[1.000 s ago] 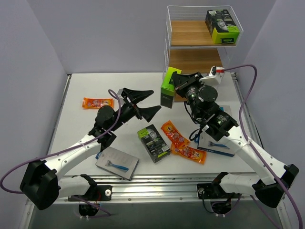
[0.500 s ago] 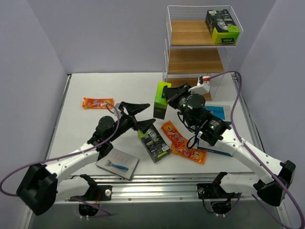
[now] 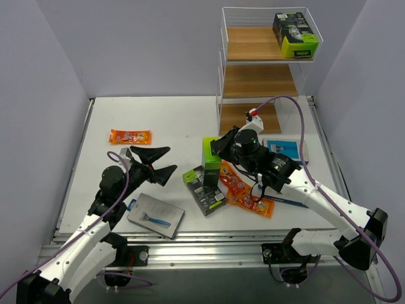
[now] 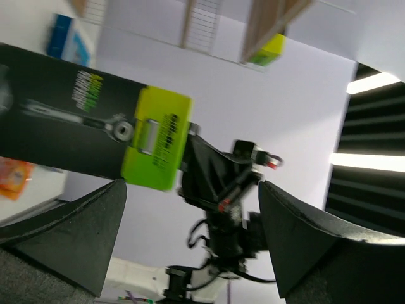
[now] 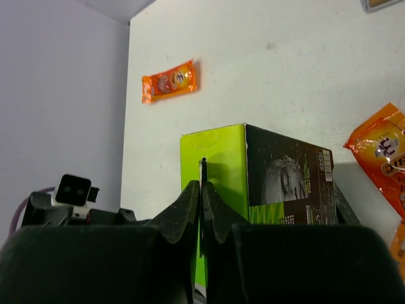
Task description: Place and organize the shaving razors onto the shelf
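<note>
My right gripper (image 3: 218,147) is shut on the thin hang tab of a black-and-lime-green razor box (image 3: 211,162). The box stands upright over the table's middle. The right wrist view shows the fingers (image 5: 190,206) pinched on the tab at the box's lime end (image 5: 212,164). My left gripper (image 3: 154,163) is open and empty, left of that box. In the left wrist view the gripper (image 4: 190,244) faces the held box (image 4: 95,136). The shelf (image 3: 256,81) stands at the back right, with one black-and-lime box (image 3: 294,35) on its top board.
A second black-and-lime box (image 3: 204,189) lies flat at centre front. Orange packets (image 3: 235,180) (image 3: 254,204) lie at the left (image 3: 130,136) and beside my right arm,. A grey razor card (image 3: 155,216) lies at front left. A blue card (image 3: 282,148) lies near the shelf.
My right arm has carried the box away from the shelf, leftward and nearer, down toward the table's middle. My left arm has drawn back to the left and nearer, still open.
</note>
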Action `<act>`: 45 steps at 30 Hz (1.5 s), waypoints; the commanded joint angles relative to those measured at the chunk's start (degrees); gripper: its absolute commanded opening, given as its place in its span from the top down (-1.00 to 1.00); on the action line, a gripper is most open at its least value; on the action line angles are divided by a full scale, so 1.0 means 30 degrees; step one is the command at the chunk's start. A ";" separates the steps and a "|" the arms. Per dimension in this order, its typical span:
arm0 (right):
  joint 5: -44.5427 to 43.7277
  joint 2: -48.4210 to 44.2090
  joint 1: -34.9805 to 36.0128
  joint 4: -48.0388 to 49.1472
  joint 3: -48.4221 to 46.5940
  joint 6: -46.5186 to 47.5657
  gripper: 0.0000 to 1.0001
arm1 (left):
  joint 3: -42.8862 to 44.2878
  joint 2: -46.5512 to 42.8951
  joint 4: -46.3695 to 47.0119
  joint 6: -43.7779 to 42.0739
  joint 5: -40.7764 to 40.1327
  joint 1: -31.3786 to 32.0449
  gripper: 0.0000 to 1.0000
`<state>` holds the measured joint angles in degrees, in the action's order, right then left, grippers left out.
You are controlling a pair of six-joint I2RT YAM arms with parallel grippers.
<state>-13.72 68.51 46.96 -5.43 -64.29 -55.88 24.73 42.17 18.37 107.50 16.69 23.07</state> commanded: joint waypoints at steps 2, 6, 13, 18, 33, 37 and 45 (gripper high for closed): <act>0.1991 0.0014 0.0138 -0.0707 -0.1450 0.0373 1.00 | 0.0948 0.0121 -0.2690 -0.3769 -0.0024 -0.0277 -0.88; 0.3570 0.0336 0.0138 -0.1528 -0.1713 0.0812 1.00 | 0.3294 0.0560 -0.6029 -0.7584 -0.0960 -0.0424 -0.88; 0.4396 0.1330 0.0167 -0.3165 -0.2239 0.2304 1.00 | 0.5174 0.1410 -0.9083 -1.0873 -0.1725 -0.0424 -0.88; 0.4221 0.2737 0.0284 -0.6095 -0.4113 0.4997 0.95 | 0.4823 0.1703 -0.8848 -1.1458 -0.1841 -0.0424 -0.88; 0.3049 0.3267 0.0606 -0.8120 -0.6194 0.5998 0.22 | 0.4500 0.2173 -0.9345 -1.3627 -0.2516 -0.0483 -0.88; 0.2670 0.3442 0.0781 -0.8588 -0.7044 0.6262 0.17 | 0.4734 0.2231 -0.9580 -1.4007 -0.2574 -0.0483 -0.88; 0.1117 0.5022 0.1689 -1.0959 -0.8802 0.6907 -0.19 | 0.5174 0.2231 -1.0019 -1.4710 -0.2604 -0.0483 -0.88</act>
<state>-6.59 81.49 50.65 -33.08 -88.12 -36.99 37.74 49.21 -11.11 65.56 9.56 22.00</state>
